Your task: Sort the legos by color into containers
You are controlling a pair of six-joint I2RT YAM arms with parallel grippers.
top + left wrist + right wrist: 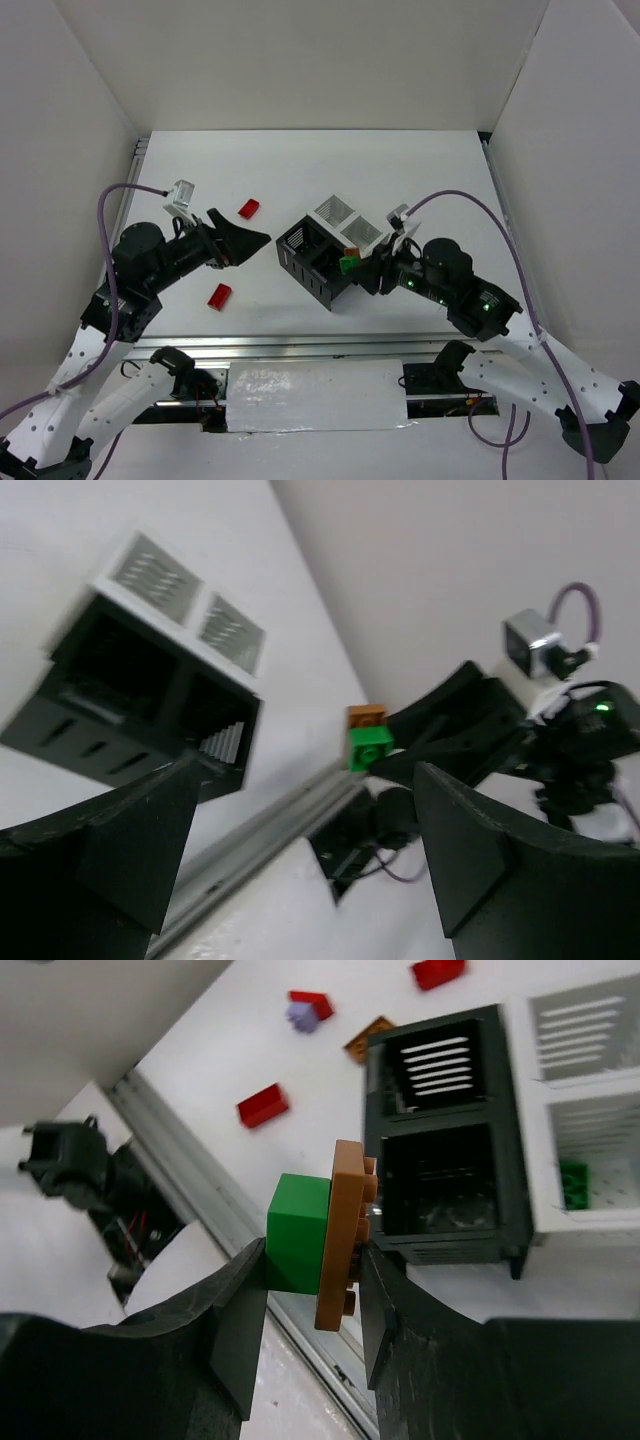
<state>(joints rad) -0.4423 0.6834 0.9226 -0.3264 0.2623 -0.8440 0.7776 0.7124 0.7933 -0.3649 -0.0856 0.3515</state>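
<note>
Legos joined as a pair, a green brick (298, 1232) on an orange-brown plate (340, 1235), are clenched between the fingers of my right end effector (312, 1258), close beside the nearer black container (450, 1250) of the two-by-two cluster. One green lego (573, 1184) lies inside a white container (560, 1227). On the desk (300, 170) lie two red bricks (249, 208) (219, 296), a light purple lego (298, 1018) with a red piece against it, and an orange-brown lego (362, 1045) near the light purple one. My left end effector (250, 238) hangs released, fingers spread wide, left of the containers.
</note>
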